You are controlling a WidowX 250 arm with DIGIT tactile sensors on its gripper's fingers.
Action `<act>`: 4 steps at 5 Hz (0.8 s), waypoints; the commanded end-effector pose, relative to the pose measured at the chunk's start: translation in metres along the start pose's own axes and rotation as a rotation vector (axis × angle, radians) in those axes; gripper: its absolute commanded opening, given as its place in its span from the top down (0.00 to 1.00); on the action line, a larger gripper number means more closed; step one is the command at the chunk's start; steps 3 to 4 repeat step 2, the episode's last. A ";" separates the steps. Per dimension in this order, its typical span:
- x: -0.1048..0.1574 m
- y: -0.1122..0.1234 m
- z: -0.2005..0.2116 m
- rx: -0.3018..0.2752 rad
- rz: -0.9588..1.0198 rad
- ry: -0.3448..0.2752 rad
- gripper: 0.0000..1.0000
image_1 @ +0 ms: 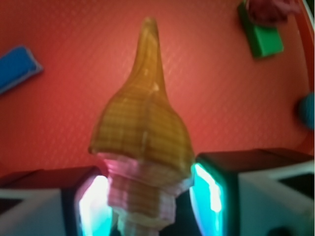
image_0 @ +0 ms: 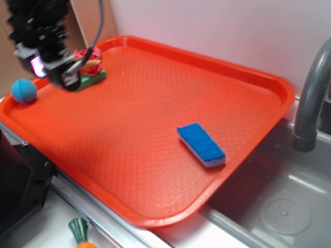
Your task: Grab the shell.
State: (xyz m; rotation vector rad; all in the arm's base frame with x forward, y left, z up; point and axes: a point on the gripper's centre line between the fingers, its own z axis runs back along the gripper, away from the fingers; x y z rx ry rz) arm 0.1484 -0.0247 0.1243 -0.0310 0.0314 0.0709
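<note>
Claw (image_1: 147, 206) clamped on the shell (image_1: 142, 132), wide end between the pads, thin point sticking out forward. Shell appears clear of the orange tray (image_0: 269, 88), at its far-left corner. Grab looks done; only holding remains.

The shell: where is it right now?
In the wrist view the shell sits between the fingers of the gripper, pointed tip away from the camera, above the orange tray, with the green block at upper right.
</note>
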 end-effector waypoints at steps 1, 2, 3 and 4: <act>0.013 0.000 0.041 0.025 0.013 -0.113 1.00; 0.012 0.003 0.038 0.020 0.028 -0.112 1.00; 0.012 0.003 0.038 0.020 0.028 -0.112 1.00; 0.012 0.003 0.038 0.020 0.028 -0.112 1.00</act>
